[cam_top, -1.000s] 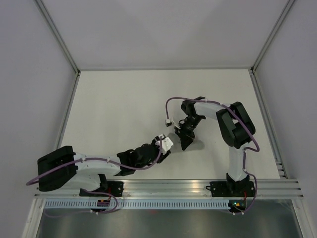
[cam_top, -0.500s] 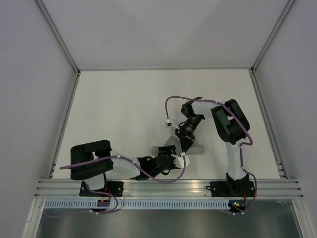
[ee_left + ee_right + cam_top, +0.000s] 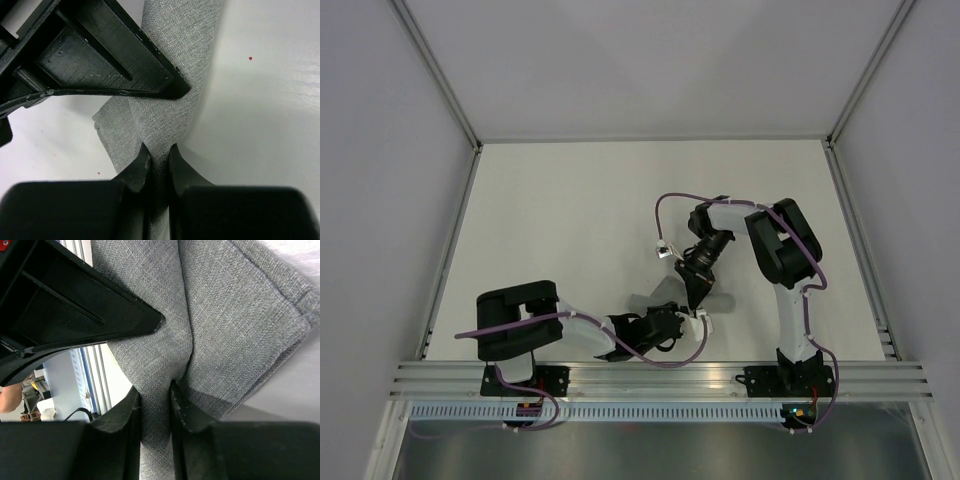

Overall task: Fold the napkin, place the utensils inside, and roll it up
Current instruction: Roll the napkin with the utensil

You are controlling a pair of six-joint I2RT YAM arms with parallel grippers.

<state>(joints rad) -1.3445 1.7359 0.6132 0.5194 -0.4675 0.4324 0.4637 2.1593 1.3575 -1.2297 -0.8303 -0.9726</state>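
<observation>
Near the bottom middle of the top view, the left tool [image 3: 159, 150] and the right tool [image 3: 155, 390] each pinch the grey napkin [image 3: 170, 112] tight.

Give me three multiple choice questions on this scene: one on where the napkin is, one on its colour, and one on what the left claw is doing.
1. Where on the table is the napkin?
A) far left corner
B) near half, around the middle
C) against the right wall

2. What colour is the napkin?
A) pink
B) white
C) grey

3. The left claw is:
A) shut on the napkin
B) wide open above it
C) shut on a fork

Answers:
1 B, the top view shows the cloth in the near middle.
2 C, both wrist views show grey weave.
3 A, its fingers pinch a fold, as do those of the right claw.
</observation>
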